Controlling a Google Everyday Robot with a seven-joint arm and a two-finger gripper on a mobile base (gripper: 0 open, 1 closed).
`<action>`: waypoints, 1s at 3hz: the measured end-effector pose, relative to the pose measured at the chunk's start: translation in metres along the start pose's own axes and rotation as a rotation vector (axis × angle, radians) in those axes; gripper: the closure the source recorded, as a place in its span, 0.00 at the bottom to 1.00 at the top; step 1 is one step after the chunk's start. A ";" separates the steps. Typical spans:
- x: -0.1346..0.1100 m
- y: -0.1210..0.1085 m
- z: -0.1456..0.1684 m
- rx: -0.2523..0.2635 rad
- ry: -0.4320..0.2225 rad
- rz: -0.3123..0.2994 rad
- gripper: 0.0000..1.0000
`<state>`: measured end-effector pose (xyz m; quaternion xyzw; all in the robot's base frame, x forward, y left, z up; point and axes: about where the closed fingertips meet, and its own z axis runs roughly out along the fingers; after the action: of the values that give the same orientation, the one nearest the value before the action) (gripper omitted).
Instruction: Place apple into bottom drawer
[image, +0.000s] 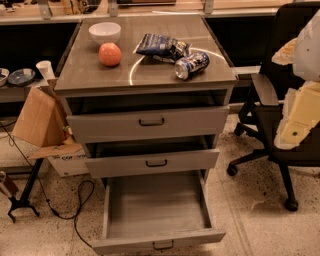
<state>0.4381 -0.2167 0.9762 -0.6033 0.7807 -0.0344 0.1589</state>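
The orange-red apple (110, 54) sits on the grey cabinet top (100, 77), left of middle, just in front of a white bowl (105, 32). The bottom drawer (157, 207) is pulled far out and shows a bare grey tray with a small dark handle at its front. The two drawers above it are pulled out a little. My arm and gripper (300, 115) show as pale white and yellowish parts at the right edge, well to the right of the cabinet and far from the apple. Nothing shows in the gripper.
A crumpled blue chip bag (160, 46) and a blue can (192, 65) lie on the cabinet top's right half. A black office chair (272, 115) stands right of the cabinet. A cardboard box (40, 120), a black stand and cables (55, 210) are on the left.
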 end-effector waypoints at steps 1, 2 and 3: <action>0.000 0.000 0.000 0.000 0.000 0.000 0.00; -0.018 -0.027 0.000 0.029 -0.022 0.022 0.00; -0.050 -0.068 0.011 0.042 -0.095 0.065 0.00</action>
<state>0.5159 -0.1858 0.9928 -0.5750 0.7906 -0.0168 0.2097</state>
